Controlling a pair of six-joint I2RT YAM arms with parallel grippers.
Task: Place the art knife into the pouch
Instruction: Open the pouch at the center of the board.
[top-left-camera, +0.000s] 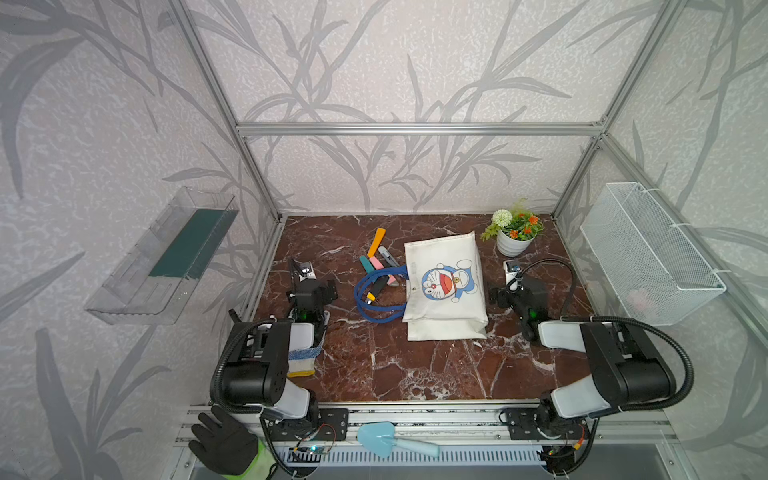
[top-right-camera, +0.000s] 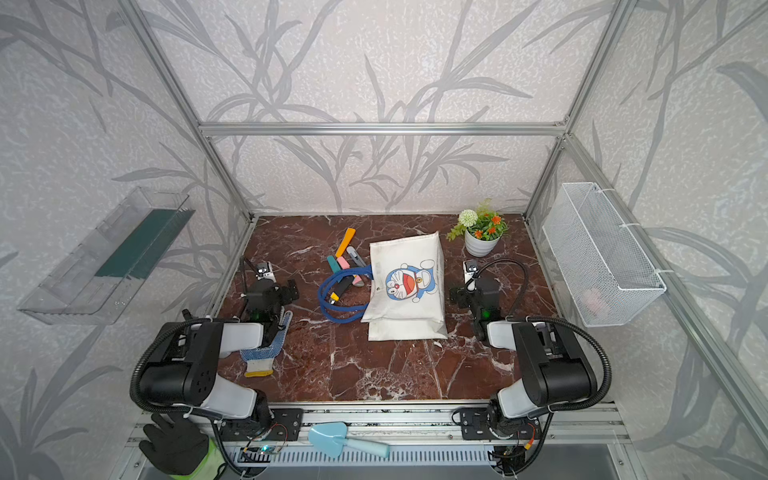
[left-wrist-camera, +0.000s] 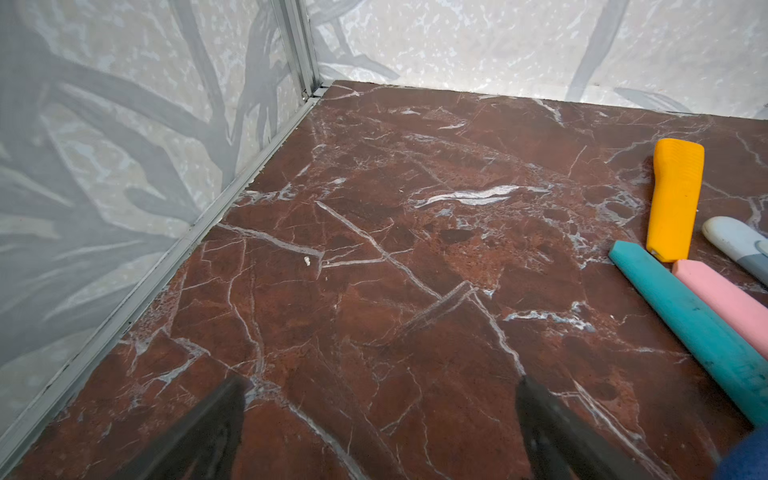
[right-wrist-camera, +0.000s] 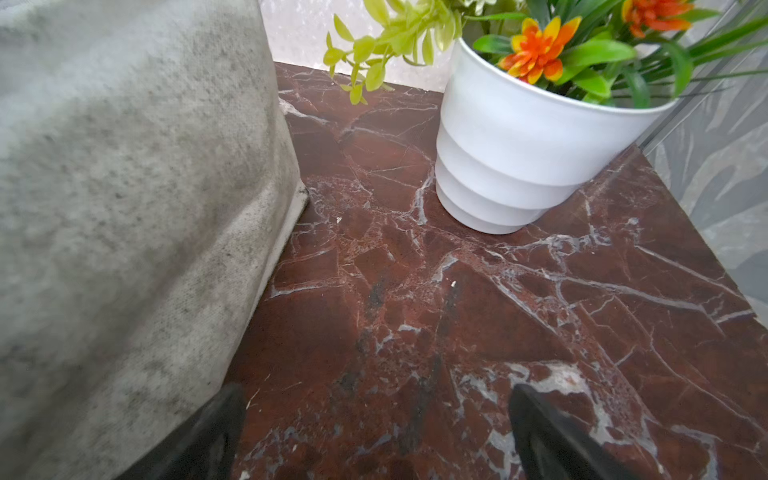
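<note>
Pouch (top-left-camera: 446, 291) lies flat, blue handles (top-left-camera: 365, 307) pointing left.

Perhaps five knives (top-left-camera: 376, 241), one pouch (top-left-camera: 440, 253), one flowerpot (top-left-camera: 512, 246), two gloves (top-left-camera: 304, 358), one trowel (top-left-camera: 380, 438), one basket (top-left-camera: 648, 257)

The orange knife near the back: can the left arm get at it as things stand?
Probably yes. The left gripper stands open with only bare tabletop between it and the orange knife, which lies uncovered; only its near end is close to the teal knife.
</note>
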